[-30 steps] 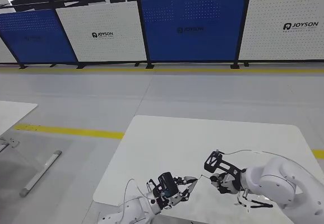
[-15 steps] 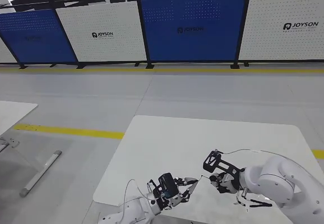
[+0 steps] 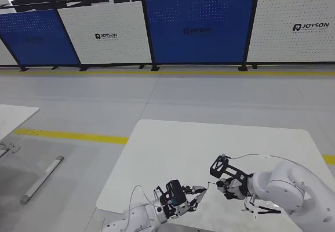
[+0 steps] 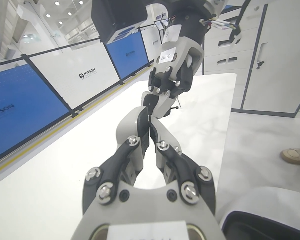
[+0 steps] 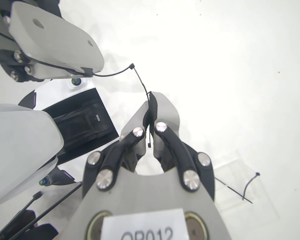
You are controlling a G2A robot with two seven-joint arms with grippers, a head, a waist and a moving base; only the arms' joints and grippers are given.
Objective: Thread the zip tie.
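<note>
Right gripper (image 5: 150,101) and left gripper (image 4: 148,126) both pinch the zip tie (image 5: 140,78), its head hanging between them.

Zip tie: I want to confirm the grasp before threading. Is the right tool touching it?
Touching. The right wrist view shows the zip tie pinched inside the shut right tool, with its strand running out past the tips.

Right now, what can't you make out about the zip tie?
Right wrist view: whether the zip tie is threaded through its head, too small to tell.
Right wrist view: the strap end in the left gripper, hidden by its fingers.
Top view: the tie from there to the right gripper, too thin to trace.
</note>
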